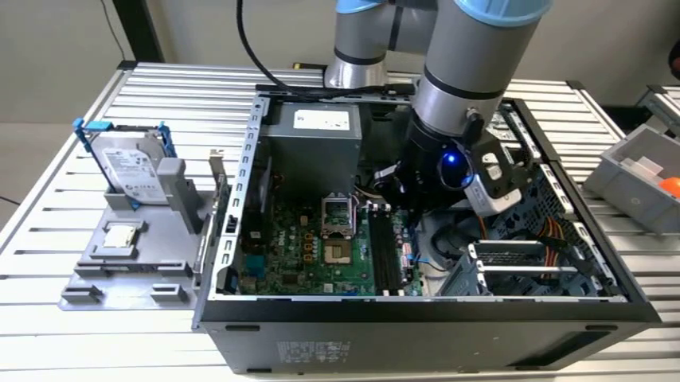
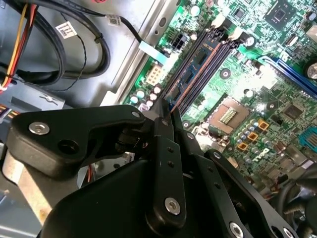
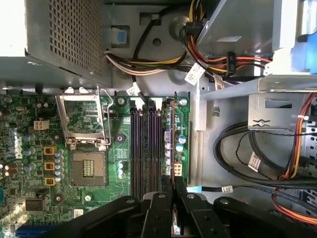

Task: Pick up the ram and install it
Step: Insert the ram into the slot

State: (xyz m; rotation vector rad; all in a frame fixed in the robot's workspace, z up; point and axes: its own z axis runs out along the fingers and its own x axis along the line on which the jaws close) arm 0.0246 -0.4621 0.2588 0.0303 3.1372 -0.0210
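In the exterior view the gripper (image 1: 409,208) hangs inside the open computer case (image 1: 425,306), low over the memory slots (image 1: 387,253) beside the empty processor socket (image 1: 338,219). In the second wrist view the fingers (image 2: 166,126) are pinched narrow on the ram (image 2: 190,74), whose long axis runs straight away from them along the slots. In the first wrist view the ram (image 3: 169,139) stands on edge between the fingers, parallel to the empty slots.
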